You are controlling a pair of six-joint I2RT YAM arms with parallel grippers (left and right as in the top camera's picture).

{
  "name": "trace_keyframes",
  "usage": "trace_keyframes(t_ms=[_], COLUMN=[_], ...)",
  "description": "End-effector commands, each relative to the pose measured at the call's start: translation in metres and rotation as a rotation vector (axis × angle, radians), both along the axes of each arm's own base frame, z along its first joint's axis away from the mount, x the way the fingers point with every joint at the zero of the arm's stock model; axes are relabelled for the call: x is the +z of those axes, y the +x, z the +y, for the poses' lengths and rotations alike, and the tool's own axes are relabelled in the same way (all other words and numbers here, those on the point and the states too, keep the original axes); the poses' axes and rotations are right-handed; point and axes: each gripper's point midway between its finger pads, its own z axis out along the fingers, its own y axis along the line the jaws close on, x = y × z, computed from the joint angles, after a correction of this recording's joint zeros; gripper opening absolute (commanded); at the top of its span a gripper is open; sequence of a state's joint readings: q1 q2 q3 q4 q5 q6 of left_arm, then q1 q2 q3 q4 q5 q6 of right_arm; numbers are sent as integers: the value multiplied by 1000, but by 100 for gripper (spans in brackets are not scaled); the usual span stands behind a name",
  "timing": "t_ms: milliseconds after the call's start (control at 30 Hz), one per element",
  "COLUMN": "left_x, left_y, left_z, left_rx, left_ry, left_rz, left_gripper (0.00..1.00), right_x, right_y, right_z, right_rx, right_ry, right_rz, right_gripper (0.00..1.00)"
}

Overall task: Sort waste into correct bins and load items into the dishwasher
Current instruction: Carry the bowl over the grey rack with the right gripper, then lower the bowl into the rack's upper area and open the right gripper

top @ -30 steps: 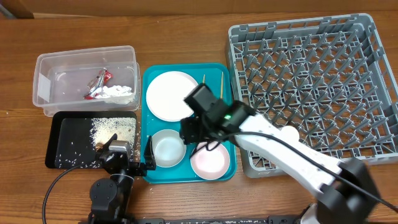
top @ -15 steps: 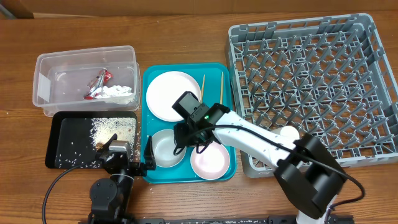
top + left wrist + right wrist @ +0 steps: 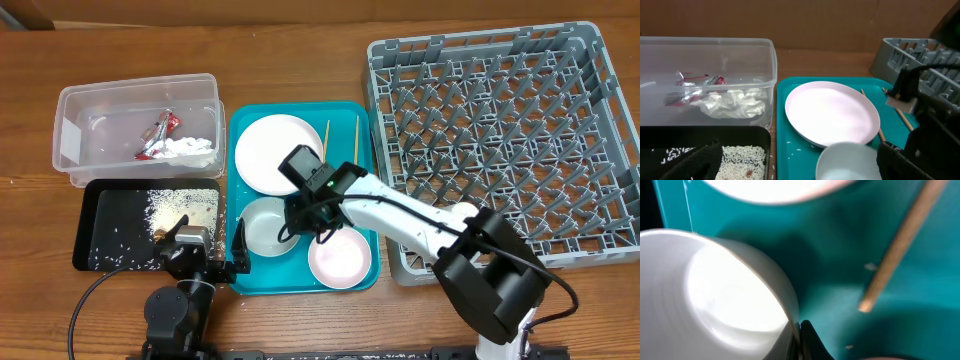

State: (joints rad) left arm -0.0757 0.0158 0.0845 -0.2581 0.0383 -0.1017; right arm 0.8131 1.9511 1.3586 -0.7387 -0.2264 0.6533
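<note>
White round bowl [image 3: 258, 228] sits on the teal plastic tray [image 3: 300, 106], its rim pinched tight by the right gripper [image 3: 799, 339]. Left gripper [image 3: 801, 162] is wide open, holding nothing.

A brown wooden table [image 3: 290, 60] with dark streaks of grain fills the whole overhead view. 1 pale tan corner [image 3: 22, 12] cuts in at the top left edge, perhaps a box or board. In the left wrist view a plain brown surface [image 3: 790, 20] rises behind the table's far edge. The light is soft and even, casting only faint shadows.
</note>
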Motion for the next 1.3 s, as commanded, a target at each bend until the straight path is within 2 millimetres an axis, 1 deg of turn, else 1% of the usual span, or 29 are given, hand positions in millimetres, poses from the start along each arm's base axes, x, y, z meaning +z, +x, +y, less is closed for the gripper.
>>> trace_keyframes(t_ms=[0, 33, 100, 167, 200, 233, 267, 300, 333, 367, 400, 467, 567, 767, 967, 1033, 1067, 1267], left_x=[0, 0, 0, 0, 0, 0, 0, 0, 0, 0, 0, 0, 0, 0, 0, 0, 0, 0], left_y=[0, 0, 0, 0, 0, 0, 0, 0, 0, 0, 0, 0, 0, 0, 0, 0, 0, 0], left_z=[1, 1, 1, 1, 1, 1, 1, 1, 1, 1, 1, 1, 1, 1, 1, 1, 1, 1], left_rx=[6, 6, 6, 6, 6, 6, 6, 6, 6, 6, 6, 6, 6, 6, 6, 6, 6, 6], left_ry=[-12, -12, -12, -12, -12, -12, -12, -12, -12, -12, -12, -12, -12, -12, -12, -12, -12, -12], left_rz=[-7, -7, -7, -7, -7, -7, -7, -7, -7, -7, -7, -7, -7, -7, -7, -7, -7, -7], left_gripper=[100, 100, 100, 100, 100, 100, 100, 100, 100, 100, 100, 100, 100, 100, 100, 100, 100, 100], right_x=[76, 97, 131, 171, 192, 210, 248, 264, 287, 295, 297, 293, 273, 231, 199, 185, 177, 152], right_y=[43, 55, 73, 89, 95, 99, 102, 102, 97, 94, 93, 93, 98, 99, 105, 108, 110, 117], right_z=[-15, -35, -72, -118, -145, -167, -216, -236, -268, -281, -289, -299, -319, -367, -402, -405, -403, -395], right_rx=[-61, -112, -203, -317, -388, -445, -575, -630, -706, -729, -740, -752, -795, -835, -883, -878, -866, -804], right_ry=[23, -32, -131, -256, -336, -409, -588, -676, -849, -926, -975, -1009, -1056, -1194, -1270, -1250, -1234, -1247], right_rz=[-212, -280, -396, -540, -628, -703, -866, -931, -1020, -1047, -1056, -1041, -993, -871, -771, -724, -700, -653], right_gripper=[4, 4, 4, 4, 4, 4, 4, 4, 4, 4, 4, 4, 4, 4, 4, 4, 4, 4])
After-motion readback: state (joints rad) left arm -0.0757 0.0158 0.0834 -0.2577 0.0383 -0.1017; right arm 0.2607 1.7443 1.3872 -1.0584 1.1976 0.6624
